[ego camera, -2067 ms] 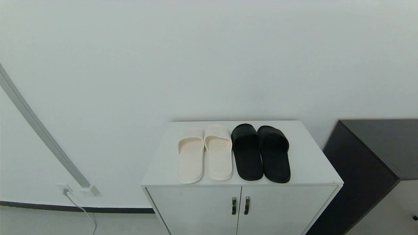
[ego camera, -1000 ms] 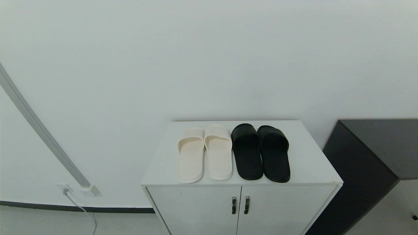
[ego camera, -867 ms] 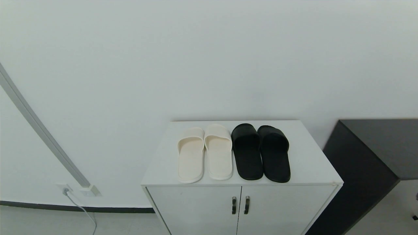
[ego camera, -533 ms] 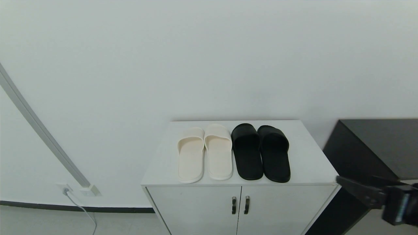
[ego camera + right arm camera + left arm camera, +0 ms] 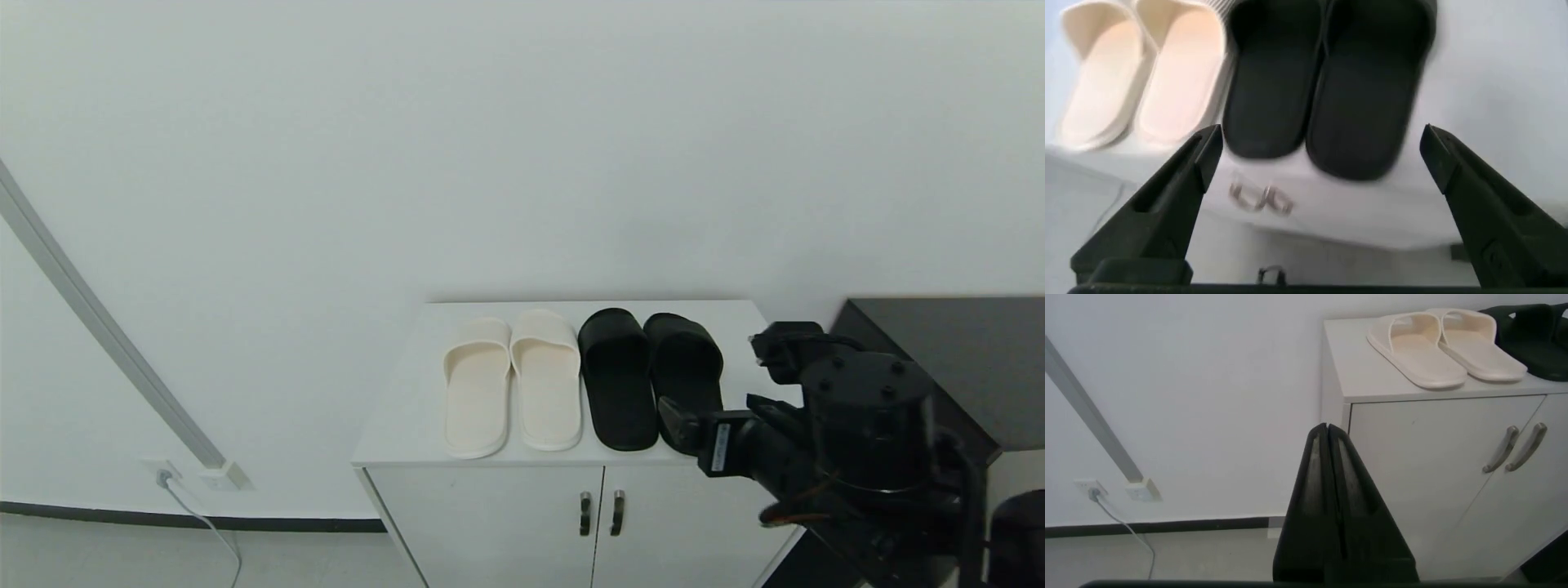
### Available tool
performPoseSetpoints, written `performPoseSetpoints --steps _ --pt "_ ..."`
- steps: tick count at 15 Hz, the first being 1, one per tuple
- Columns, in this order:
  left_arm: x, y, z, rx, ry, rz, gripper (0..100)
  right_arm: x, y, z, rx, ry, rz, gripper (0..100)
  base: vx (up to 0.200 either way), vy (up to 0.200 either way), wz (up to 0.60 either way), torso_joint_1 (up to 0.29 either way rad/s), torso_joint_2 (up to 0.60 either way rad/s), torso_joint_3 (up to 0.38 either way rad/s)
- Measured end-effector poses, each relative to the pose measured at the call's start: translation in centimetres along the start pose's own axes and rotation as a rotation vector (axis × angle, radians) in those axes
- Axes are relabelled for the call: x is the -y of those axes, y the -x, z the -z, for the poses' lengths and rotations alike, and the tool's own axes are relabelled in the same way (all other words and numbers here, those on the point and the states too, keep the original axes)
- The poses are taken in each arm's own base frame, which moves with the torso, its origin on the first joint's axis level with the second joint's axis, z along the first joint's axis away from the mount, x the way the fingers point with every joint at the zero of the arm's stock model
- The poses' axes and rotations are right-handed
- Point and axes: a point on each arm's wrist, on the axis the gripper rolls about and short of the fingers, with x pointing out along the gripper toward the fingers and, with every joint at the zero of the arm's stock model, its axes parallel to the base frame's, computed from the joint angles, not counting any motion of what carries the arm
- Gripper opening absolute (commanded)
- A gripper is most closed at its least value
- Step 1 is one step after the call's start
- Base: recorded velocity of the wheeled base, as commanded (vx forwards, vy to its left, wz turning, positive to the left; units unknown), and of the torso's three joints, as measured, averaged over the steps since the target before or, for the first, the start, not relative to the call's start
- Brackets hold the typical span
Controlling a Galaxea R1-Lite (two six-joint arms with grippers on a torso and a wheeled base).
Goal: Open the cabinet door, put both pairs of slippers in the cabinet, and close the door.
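A cream pair of slippers (image 5: 510, 380) and a black pair (image 5: 649, 380) lie side by side on top of the white cabinet (image 5: 408, 408). Both doors are closed, their two metal handles (image 5: 602, 513) meeting at the middle. My right gripper (image 5: 694, 420) hovers at the cabinet's front right, by the heel of the outer black slipper. In the right wrist view it (image 5: 1321, 135) stands open, with the black slippers (image 5: 1323, 73) beyond its fingers and the handles (image 5: 1259, 196) below. My left gripper (image 5: 1328, 457) is shut on nothing, low and left of the cabinet (image 5: 1413, 457).
A dark cabinet (image 5: 963, 367) stands close on the right of the white one. The wall rises right behind both. On the left, a grey conduit (image 5: 98, 327) runs down the wall to a socket with a cable (image 5: 167, 476) near the floor.
My right arm has come in from the lower right and moved level and leftward to the cabinet's front right corner. The slippers and doors have not moved.
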Motion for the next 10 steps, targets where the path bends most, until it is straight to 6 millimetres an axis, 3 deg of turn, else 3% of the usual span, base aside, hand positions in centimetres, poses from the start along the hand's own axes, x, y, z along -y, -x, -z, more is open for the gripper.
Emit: performPoseSetpoints --steps 5,10 --pt "0.0 0.0 0.0 0.000 0.000 0.000 0 -0.8 -7.6 0.8 0.057 0.038 0.100 100 0.000 0.000 0.00 0.000 0.00 0.000" --pt "0.0 0.0 0.0 0.000 0.000 0.000 0 -1.5 -12.8 1.1 0.083 0.060 0.144 100 0.000 0.000 0.00 0.000 0.00 0.000"
